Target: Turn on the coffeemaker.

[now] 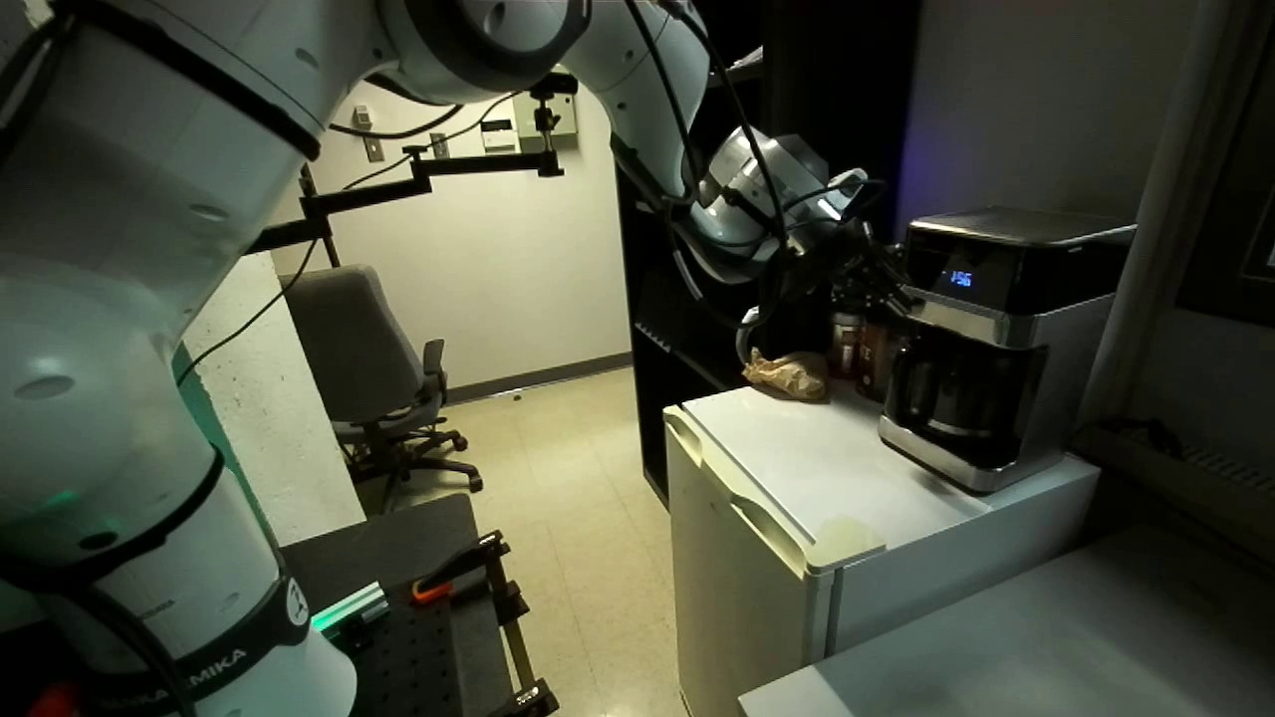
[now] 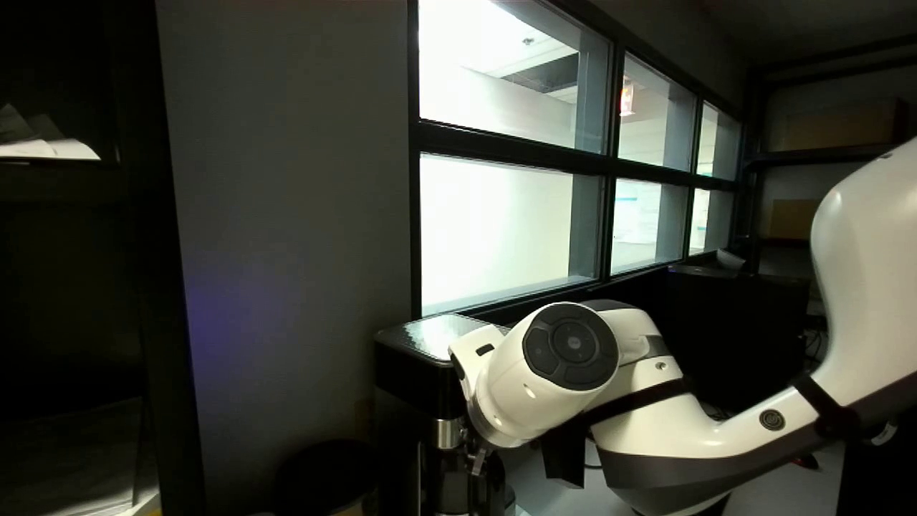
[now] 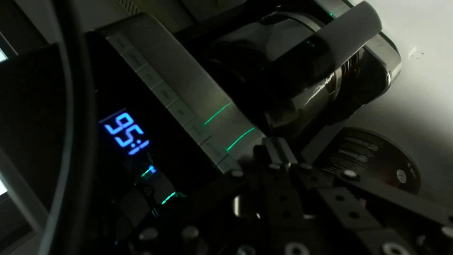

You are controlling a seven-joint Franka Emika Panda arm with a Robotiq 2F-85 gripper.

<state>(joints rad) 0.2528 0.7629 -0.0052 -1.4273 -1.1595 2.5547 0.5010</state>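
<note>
1. Though faced with dim light, can place the coffeemaker (image 1: 1006, 339) in both exterior views; find it upright on the white cabinet (image 1: 797, 448), set back from the door (image 1: 747, 578).
2. Read 1:56 in blue on the display (image 3: 127, 132), turned nearly upside down in the wrist view.
3. Follow the row of buttons (image 3: 180, 111) along the metal band (image 3: 198, 78) below the display; count two green streaks (image 3: 217, 113) across the band.
4. Make out the dark carafe (image 3: 247, 46) in the coffeemaker's lower half, with its handle (image 3: 343, 35) pointing outward.
5. Find the gripper (image 3: 270, 152) just beside the band, past one end of the buttons. Cannot tell whether touching.
6. See the fingers (image 3: 281, 150) pressed together at the tips.
7. In an exterior view, see the arm (image 2: 702, 430) reaching across in front of the coffeemaker and hiding part of it.
8. On the cabinet, spot a crumpled bag (image 1: 787, 375), and jars (image 1: 847, 344) between it and the coffeemaker.
9. Beside the coffeemaker in the wrist view, note a dark round thing (image 3: 375, 159) with white print.
10. Farther off, pick out a chair (image 1: 354, 349) and a bright window (image 2: 501, 222).
</note>
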